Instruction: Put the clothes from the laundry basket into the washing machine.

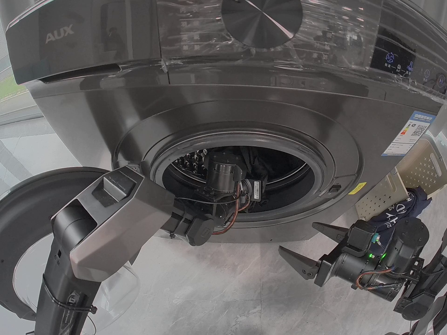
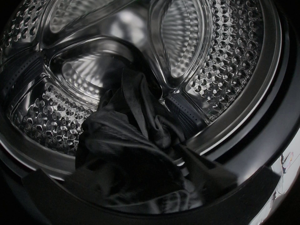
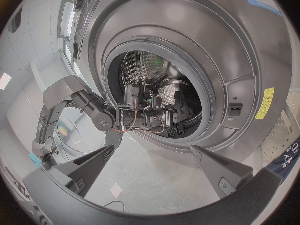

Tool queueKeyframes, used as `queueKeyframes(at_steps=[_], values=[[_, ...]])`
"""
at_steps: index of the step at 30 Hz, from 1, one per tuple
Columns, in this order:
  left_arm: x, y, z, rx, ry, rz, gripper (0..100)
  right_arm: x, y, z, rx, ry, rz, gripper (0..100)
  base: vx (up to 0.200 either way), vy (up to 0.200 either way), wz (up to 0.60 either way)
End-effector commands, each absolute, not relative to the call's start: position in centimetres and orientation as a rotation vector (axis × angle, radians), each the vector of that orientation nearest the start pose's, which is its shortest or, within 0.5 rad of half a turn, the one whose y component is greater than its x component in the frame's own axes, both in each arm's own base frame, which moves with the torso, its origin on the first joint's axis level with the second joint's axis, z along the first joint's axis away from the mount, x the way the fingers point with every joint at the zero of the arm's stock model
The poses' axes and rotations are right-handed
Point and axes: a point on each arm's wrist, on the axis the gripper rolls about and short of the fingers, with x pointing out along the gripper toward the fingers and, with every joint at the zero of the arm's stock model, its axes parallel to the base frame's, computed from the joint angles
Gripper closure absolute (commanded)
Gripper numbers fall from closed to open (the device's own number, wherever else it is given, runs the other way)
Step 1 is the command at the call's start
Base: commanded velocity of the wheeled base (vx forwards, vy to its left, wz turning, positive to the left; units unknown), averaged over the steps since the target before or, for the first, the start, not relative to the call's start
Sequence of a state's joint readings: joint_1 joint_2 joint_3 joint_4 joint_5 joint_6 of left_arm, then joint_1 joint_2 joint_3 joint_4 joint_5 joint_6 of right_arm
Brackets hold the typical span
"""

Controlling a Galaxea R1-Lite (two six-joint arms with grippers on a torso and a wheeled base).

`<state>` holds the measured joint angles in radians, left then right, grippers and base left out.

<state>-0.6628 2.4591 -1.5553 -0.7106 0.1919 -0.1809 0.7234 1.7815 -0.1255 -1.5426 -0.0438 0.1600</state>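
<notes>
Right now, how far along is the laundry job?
Done: a dark garment lies in the washing machine drum. In hand: nothing; the left gripper sits in the drum, fingers open over that garment, and the right gripper is open, empty. Left: a navy garment hangs from the laundry basket.

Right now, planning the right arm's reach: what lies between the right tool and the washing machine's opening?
Only bare grey floor lies ahead of the right tool, as the right wrist view shows; the left arm occupies the washing machine opening.

Washing machine (image 1: 93, 112) dark grey; drum (image 2: 231, 47) silver, dimpled; black garment (image 2: 125, 135); laundry basket (image 1: 419, 168) beige, cross-pattern cutouts; navy garment (image 1: 396, 215), white print
</notes>
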Motion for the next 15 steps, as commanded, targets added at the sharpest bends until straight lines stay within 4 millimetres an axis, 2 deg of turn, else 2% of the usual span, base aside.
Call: queueKeyframes(at_steps=[1, 6, 11, 13, 15], values=[[40.8, -30.1, 7.2, -0.097, 0.221, -0.431, 100, 16.9, 14.8, 10.2, 0.11, 0.16, 0.669, 0, 0.0, 0.0, 0.0], [40.8, -30.2, 7.6, -0.103, 0.209, -0.428, 100, 16.9, 14.8, 10.1, 0.11, 0.161, 0.67, 0, 0.0, 0.0, 0.0], [41.9, -30.4, 10.2, -0.174, 0.114, -0.425, 100, 16.9, 14.9, 10.1, 0.11, 0.16, 0.67, 0, 0.0, 0.0, 0.0], [43.2, -30.7, 11.5, -0.248, 0.035, -0.422, 100, 16.9, 14.9, 10.1, 0.11, 0.16, 0.67, 0, 0.0, 0.0, 0.0], [43.8, -31.0, 12.0, -0.285, -0.017, -0.421, 100, 16.9, 14.9, 10.1, 0.11, 0.16, 0.67, 0, 0.0, 0.0, 0.0]])
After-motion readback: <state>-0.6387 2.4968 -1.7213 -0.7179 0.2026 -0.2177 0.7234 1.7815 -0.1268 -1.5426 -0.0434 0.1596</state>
